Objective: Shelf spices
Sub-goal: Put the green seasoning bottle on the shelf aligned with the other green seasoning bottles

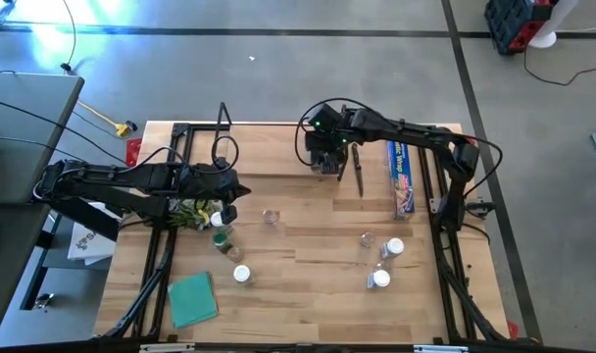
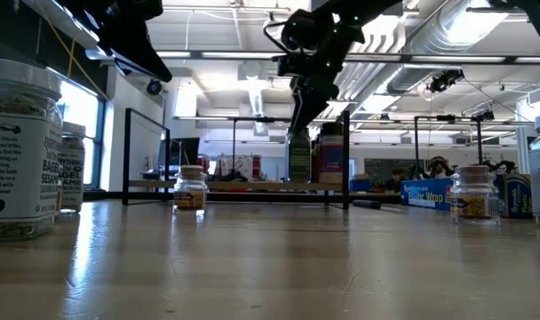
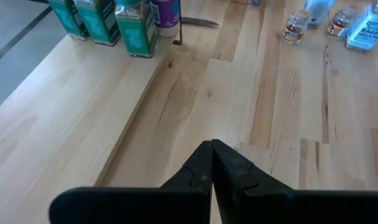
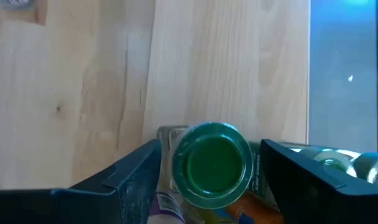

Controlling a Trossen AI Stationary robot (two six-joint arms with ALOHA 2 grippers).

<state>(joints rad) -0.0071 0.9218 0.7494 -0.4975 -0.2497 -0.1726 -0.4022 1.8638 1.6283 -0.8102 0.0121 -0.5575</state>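
Right gripper (image 4: 211, 168) straddles green-lidded jar (image 4: 212, 163), seemingly released.

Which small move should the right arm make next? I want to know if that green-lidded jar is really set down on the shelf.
Probably lift the right gripper straight up. Its fingers stand open on both sides of the green-lidded jar, which looks upright on the shelf beside other jars, so it seems released. The left gripper moves shut over the table.
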